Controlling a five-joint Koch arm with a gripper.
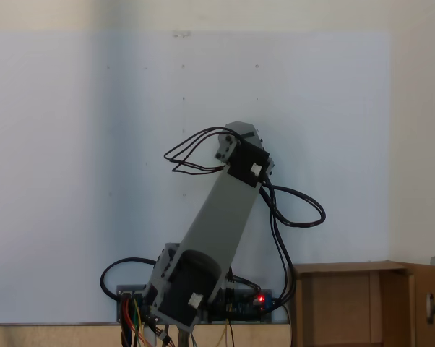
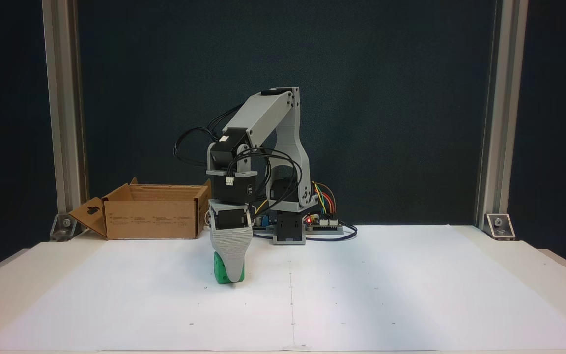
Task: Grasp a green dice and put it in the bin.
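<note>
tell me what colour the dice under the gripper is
Bright green. The dice shows best in the fixed view from the front, partly covered by the grey gripper.

No readable text

We can read no word, number or brand anywhere. In a fixed view the bin (image 2: 151, 216) carries a few lines of small dark print along its front wall, too small and blurred for us to make out, and the green dice (image 2: 221, 271) shows only faint pips we cannot count.
</note>
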